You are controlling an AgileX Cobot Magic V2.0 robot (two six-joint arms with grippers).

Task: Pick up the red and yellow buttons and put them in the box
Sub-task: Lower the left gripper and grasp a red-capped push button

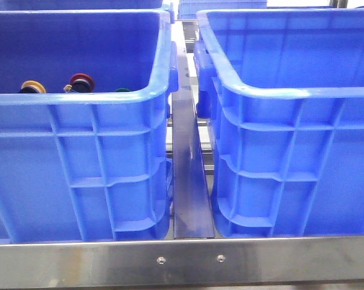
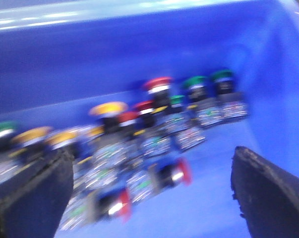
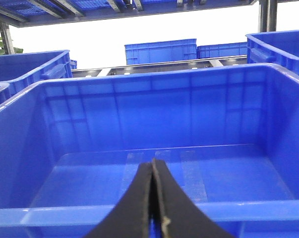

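Several push buttons lie in a heap in the left blue crate (image 1: 79, 151). Over its rim the front view shows a yellow button (image 1: 32, 86) and a red button (image 1: 81, 81). The left wrist view is blurred. My left gripper (image 2: 151, 198) is open inside that crate, above two red buttons (image 2: 181, 171) lying on their sides. A yellow button (image 2: 107, 108) and an upright red one (image 2: 157, 83) stand further back. My right gripper (image 3: 152, 167) is shut with nothing in it, at the near rim of the box (image 3: 154, 109), which holds nothing. Neither gripper shows in the front view.
Green buttons (image 2: 195, 82) stand among the heap, and one green cap (image 1: 122, 90) shows over the rim. A metal rail (image 1: 188, 181) runs between the left crate and the right one (image 1: 290, 151). A steel bar (image 1: 188, 260) crosses the front. More blue crates (image 3: 161, 49) stand behind.
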